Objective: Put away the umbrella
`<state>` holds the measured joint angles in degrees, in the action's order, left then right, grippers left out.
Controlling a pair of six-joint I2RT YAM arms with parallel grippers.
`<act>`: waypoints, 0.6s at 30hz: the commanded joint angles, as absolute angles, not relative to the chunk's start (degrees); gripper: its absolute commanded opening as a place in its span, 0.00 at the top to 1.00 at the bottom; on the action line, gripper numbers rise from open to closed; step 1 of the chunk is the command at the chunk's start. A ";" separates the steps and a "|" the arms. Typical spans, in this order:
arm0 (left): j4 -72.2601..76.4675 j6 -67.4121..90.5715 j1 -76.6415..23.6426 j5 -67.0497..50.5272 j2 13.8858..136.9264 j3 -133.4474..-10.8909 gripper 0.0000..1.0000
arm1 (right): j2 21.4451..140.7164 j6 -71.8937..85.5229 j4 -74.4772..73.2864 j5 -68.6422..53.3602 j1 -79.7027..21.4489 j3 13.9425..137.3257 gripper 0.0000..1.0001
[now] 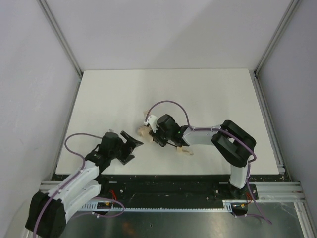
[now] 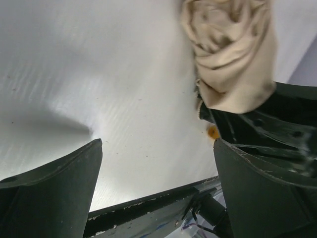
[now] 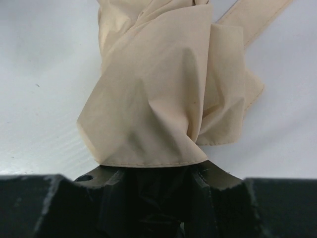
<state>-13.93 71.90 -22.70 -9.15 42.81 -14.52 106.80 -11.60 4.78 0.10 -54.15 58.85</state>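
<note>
The umbrella [image 1: 143, 131] is sitting crosswise in my right end effector [image 1: 154, 133], which is closing partway around the folded middle and clamping it. I am using that end effector as my marker. The beige fabric is bunching out of its front in loose folds, with the closing strap [image 3: 252, 15] trailing beyond them, and the pale wooden handle [image 1: 184, 150] is poking out behind it. I judge I am holding the middle so that both ends are staying reachable and the cloth is not springing open. I cannot tell whether the bundle is resting on the counter [image 1: 198, 94] or hanging just above it. My left end effector [image 1: 132, 148] is hovering just ahead of the marker, near the fabric's tip. Its jaws are standing wide apart and gripping nothing, probably getting ready to gather or wrap the loose cloth. For room, the counter's near edge is lying close behind the marker, so pulling back is looking tight. The broad bare stretch beyond it and to both sides is offering plenty of space for turning the umbrella.
</note>
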 commanded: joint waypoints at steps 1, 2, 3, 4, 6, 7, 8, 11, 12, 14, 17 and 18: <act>-13.00 75.26 -22.29 -10.01 49.59 -19.58 0.02 | 113.31 -5.38 0.45 -20.64 -51.26 55.59 1.00; -11.99 74.98 -22.26 -10.41 51.38 -20.51 0.01 | 113.96 -5.20 0.44 -21.79 -50.81 55.57 1.00; -10.57 74.89 -22.25 -11.00 53.24 -21.24 0.01 | 114.55 -4.97 0.53 -22.89 -50.37 55.56 1.00; -9.06 75.11 -22.29 -11.65 54.92 -21.74 0.01 | 115.28 -4.68 0.66 -24.15 -49.84 55.55 1.00; -7.10 76.26 -22.25 -12.65 58.05 -22.51 0.01 | 116.23 -4.03 0.93 -26.95 -48.52 55.55 1.00; -6.32 77.06 -22.24 -13.09 59.39 -22.77 0.01 | 116.52 -3.73 1.04 -28.07 -47.90 55.55 1.00; -5.53 77.82 -22.24 -13.49 60.72 -23.03 0.01 | 116.71 -3.58 1.05 -29.06 -47.24 55.59 1.00; -3.53 79.51 -22.01 -14.29 63.17 -23.97 0.01 | 116.96 -3.06 0.50 -32.05 -45.14 55.89 1.00; -3.21 79.22 -21.81 -14.26 63.31 -24.42 0.01 | 116.75 -2.50 0.38 -32.81 -44.45 55.98 1.00; -2.89 76.43 -21.54 -13.37 62.70 -25.42 0.01 | 116.09 -1.04 0.87 -35.96 -42.97 55.96 1.00; -2.87 68.69 -21.46 -13.01 62.93 -28.37 0.01 | 114.54 1.77 2.40 -42.74 -41.32 55.91 1.00; -2.93 67.66 -21.45 -13.80 63.55 -28.99 0.01 | 113.96 2.60 3.14 -44.75 -40.96 55.90 1.00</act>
<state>-6.07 75.07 -21.96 -12.67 63.33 -23.77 111.92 -1.58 12.29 -35.75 -42.41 58.96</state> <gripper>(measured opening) 0.994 0.362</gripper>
